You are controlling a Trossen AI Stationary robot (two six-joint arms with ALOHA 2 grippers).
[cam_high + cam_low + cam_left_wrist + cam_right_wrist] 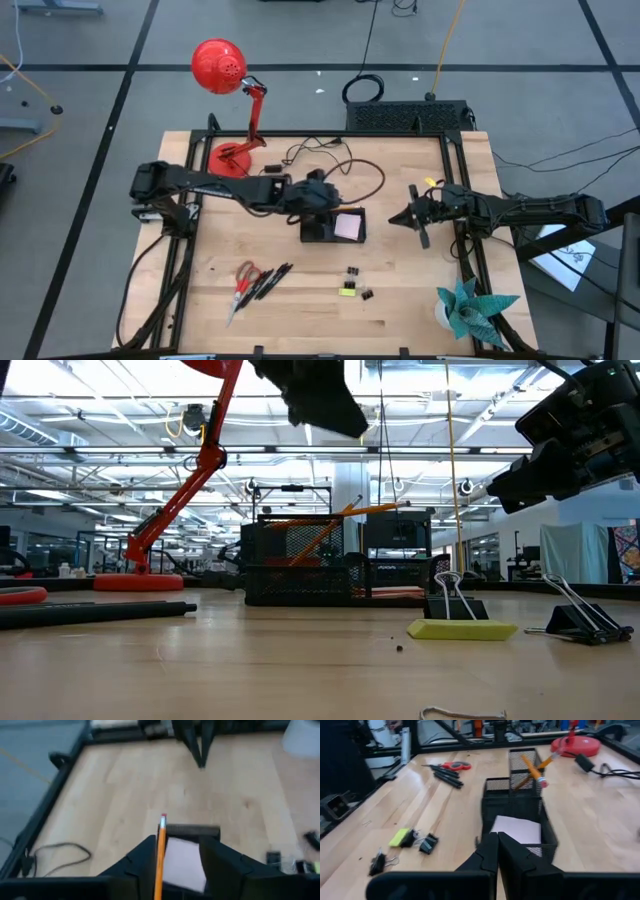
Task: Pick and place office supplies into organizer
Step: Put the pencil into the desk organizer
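Observation:
The black mesh organizer (pixel 318 234) stands mid-table with a pink-white sticky pad (pixel 348 226) in its low section. Two orange pencils (pixel 532 767) lean crossed in its upright compartment. My left gripper (pixel 330 205) hovers open just above that compartment. In the left wrist view, one pencil (pixel 161 852) runs along the inner side of one finger, eraser end forward. My right gripper (pixel 398 217) waits shut to the organizer's right, holding nothing. Red-handled scissors and black pens (pixel 255 280) lie near the front left. Binder clips (pixel 353 272) and a yellow-green piece (pixel 347 290) lie near the front centre. My left gripper has an orange pencil (pixel 160 865) lying along the inner side of one finger (pixel 142 860), with the jaws partly open. I cannot tell whether the finger touches it. The pencil's lower end stands in the upright compartment (pixel 524 775), and it leans toward the table's right.
A red desk lamp (pixel 220 68) stands at the far left with a cable (pixel 330 160) trailing behind the organizer. A teal paper plant (pixel 470 305) sits at the front right corner. Bare wood lies between the organizer and the front items.

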